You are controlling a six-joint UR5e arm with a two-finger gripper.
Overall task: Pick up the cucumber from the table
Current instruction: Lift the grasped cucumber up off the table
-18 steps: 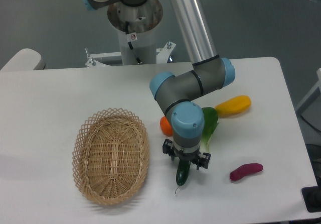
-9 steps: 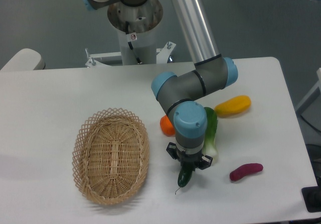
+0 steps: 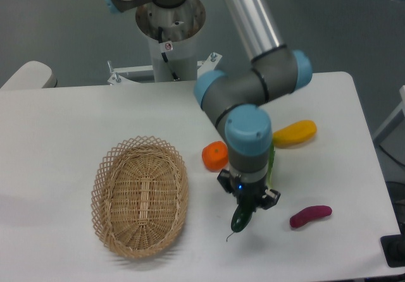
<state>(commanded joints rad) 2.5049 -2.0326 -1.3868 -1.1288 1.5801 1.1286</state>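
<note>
The gripper [image 3: 243,211] is clamped on the cucumber [image 3: 240,221], the dark green fruit hanging nose-down beneath it with its thin stem tip trailing toward the table [image 3: 57,136]. From this angle it is hard to say whether the tip is touching the white surface or just clear of it. Only the lower end of the cucumber shows; the upper part is hidden behind the wrist and the jaws.

The cucumber looks stiff, light and smooth-skinned, so the glossy rind could well slide in a two-finger pinch if the grip sits near one end. A hold closer to the middle would likely balance it better; here the hanging weight is all below the fingers.

Close neighbours crowd the spot: the pale leafy bok choy [image 3: 271,162] lies just behind the wrist, an orange round vegetable [image 3: 214,156] sits to one side, a yellow vegetable [image 3: 295,133] lies farther back, and the purple sweet-potato shape [image 3: 310,215] rests near the front. The wicker basket [image 3: 140,195] stands well apart on the other side. Straight up appears to be the freest path; the table's front edge is not far off.
</note>
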